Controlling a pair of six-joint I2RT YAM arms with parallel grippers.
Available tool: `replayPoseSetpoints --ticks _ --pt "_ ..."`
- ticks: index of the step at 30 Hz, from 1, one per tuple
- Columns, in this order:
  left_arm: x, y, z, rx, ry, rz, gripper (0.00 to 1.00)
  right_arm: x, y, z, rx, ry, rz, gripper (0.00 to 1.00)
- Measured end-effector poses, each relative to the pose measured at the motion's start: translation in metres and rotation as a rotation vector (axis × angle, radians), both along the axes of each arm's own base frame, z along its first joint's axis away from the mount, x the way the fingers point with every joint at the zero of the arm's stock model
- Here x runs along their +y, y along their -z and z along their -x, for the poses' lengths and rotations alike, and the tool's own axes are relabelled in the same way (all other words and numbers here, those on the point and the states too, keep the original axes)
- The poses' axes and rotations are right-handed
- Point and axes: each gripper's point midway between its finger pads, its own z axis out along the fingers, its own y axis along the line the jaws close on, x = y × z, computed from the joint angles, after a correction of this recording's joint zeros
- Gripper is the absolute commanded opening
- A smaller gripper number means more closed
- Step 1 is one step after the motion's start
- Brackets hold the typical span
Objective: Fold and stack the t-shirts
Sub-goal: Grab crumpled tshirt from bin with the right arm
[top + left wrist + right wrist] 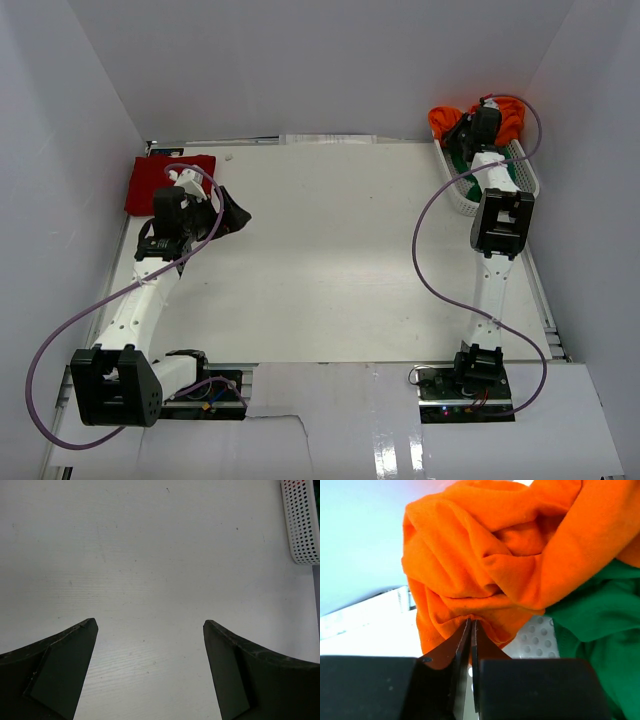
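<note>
The orange t-shirt is bunched over the far end of the white mesh basket at the back right. My right gripper is shut, pinching a fold of the orange t-shirt. The green t-shirt lies under it in the basket and shows in the top view. The dark red t-shirt lies folded flat at the back left of the table. My left gripper is open and empty just right of it, over bare table.
White walls close in the table on the left, back and right. The basket's corner shows at the top right of the left wrist view. A purple cable loops beside each arm.
</note>
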Motion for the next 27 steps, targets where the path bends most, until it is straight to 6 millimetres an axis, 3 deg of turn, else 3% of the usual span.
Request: replayPoseSetpoints --ticks 5,6,7,8,10,11,18,19,21,24,27 --pt "0.001 0.0 0.0 -0.001 -0.002 -0.005 0.98 0.004 -0.007 -0.002 -0.029 -0.035 -0.015 0.08" --pt "0.001 0.0 0.0 -0.001 -0.003 -0.005 0.98 0.005 -0.008 -0.002 -0.033 -0.043 -0.018 0.15" --pt "0.001 0.0 0.0 -0.001 -0.004 -0.006 0.98 0.005 -0.008 -0.002 -0.038 -0.046 -0.018 0.3" --pt "0.001 0.0 0.0 -0.001 -0.004 -0.006 0.98 0.005 -0.009 -0.002 -0.041 -0.046 -0.019 0.64" --pt "0.001 0.0 0.0 -0.002 -0.004 -0.006 0.98 0.004 -0.008 0.002 -0.038 -0.043 -0.015 0.91" --pt "0.001 0.0 0.0 -0.002 -0.004 -0.006 0.98 0.004 -0.007 0.006 -0.028 -0.044 -0.012 0.95" --pt "0.001 0.0 0.0 -0.003 -0.004 -0.007 0.98 0.01 -0.017 0.008 -0.034 -0.073 0.001 0.94" --pt "0.001 0.0 0.0 -0.004 -0.003 -0.007 0.98 0.011 -0.022 0.006 -0.045 -0.077 0.001 0.73" --pt "0.001 0.0 0.0 -0.005 -0.003 -0.009 0.98 0.014 -0.031 0.003 -0.07 -0.087 0.0 0.63" --pt "0.002 -0.002 0.0 -0.011 -0.003 -0.012 0.98 0.017 -0.038 -0.002 -0.092 -0.088 -0.024 0.62" --pt "0.002 -0.002 0.0 -0.013 -0.005 -0.015 0.98 0.02 -0.032 -0.008 -0.097 -0.094 -0.056 0.67"
